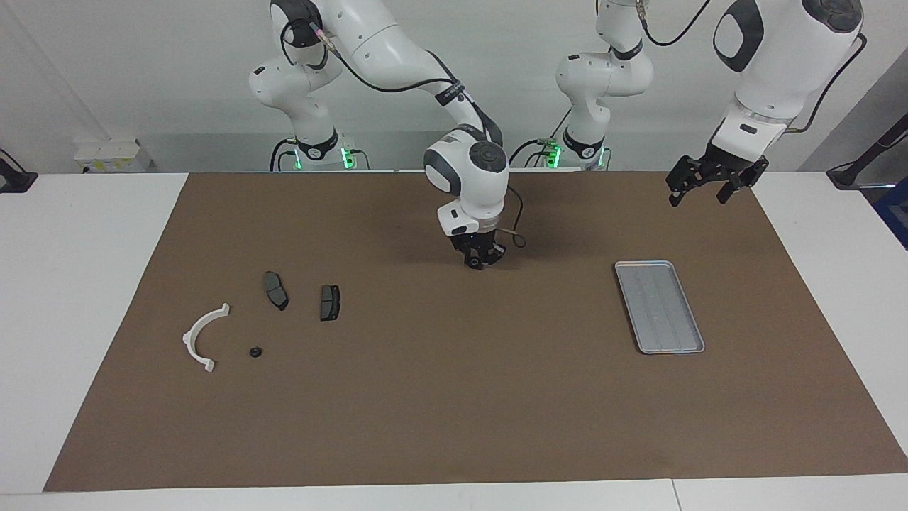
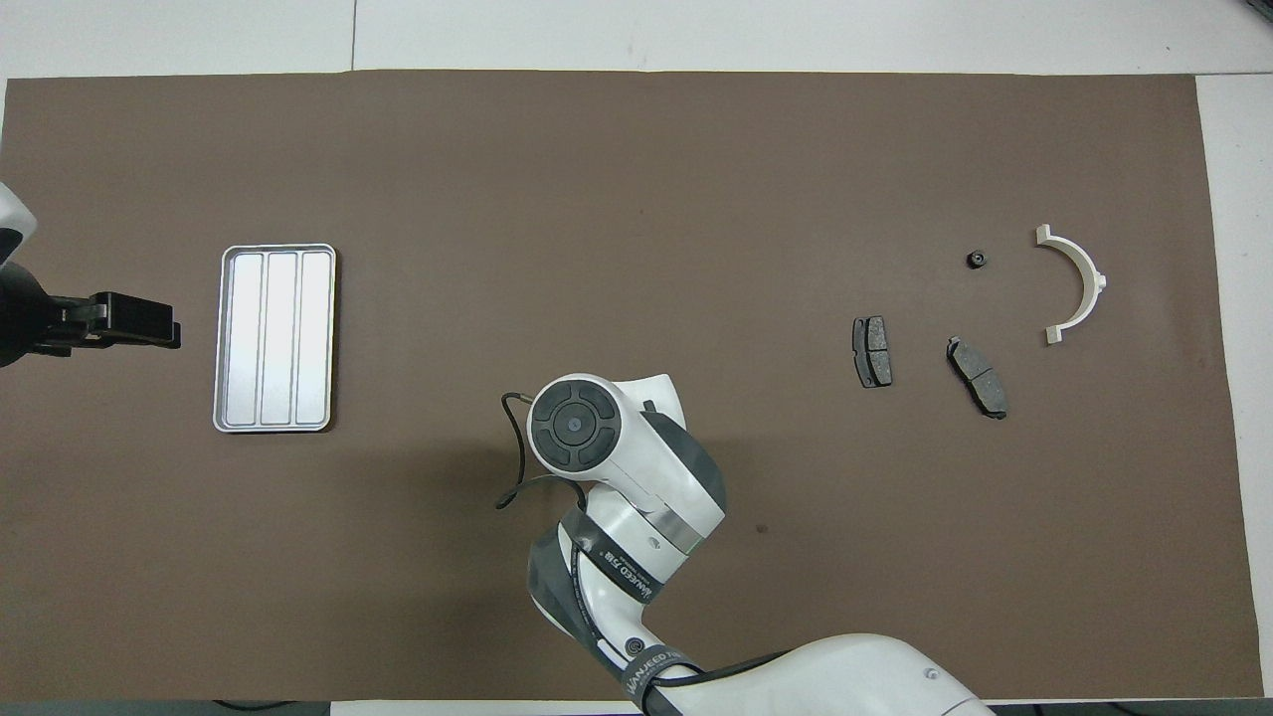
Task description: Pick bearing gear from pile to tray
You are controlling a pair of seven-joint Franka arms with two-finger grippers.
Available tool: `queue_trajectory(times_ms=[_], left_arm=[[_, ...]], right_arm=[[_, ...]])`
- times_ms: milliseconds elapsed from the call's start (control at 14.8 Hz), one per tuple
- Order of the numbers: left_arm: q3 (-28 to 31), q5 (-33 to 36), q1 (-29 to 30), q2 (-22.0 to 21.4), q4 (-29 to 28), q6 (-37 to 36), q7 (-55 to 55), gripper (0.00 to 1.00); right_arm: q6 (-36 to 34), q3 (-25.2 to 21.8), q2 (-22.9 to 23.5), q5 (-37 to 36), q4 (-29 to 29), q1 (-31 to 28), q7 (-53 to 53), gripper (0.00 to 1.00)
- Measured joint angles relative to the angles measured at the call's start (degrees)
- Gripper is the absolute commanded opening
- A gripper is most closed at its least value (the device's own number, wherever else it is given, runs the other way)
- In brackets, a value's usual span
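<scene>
So the right gripper point(image 1: 476, 262) hangs over the middle of the brown mat point(image 1: 454, 397), pinched on what looks like a small dark round piece, probably a bearing gear. The shallow silver-grey metal tray point(image 1: 659, 306) sits empty toward the left arm's end. The left gripper point(image 1: 704, 186) waits with fingers spread, up near that end. Another tiny black round piece point(image 1: 255, 350) lies beside the white curved plastic arc point(image 1: 202, 336) and two dark grey brake pads point(image 1: 276, 289). Risk I'd guess: such a small part slipping out mid-carry, or bouncing off the tray rim.
</scene>
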Motion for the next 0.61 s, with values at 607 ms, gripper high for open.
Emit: queue_trajectory(times_ms=[607], left_arm=[[-0.4,0.0,0.0,0.0,-0.1,0.0,-8.8,1.0]], right_arm=[[-9.4,-0.8,-1.2,0.0,9.0,-5.7,-1.2,1.0]])
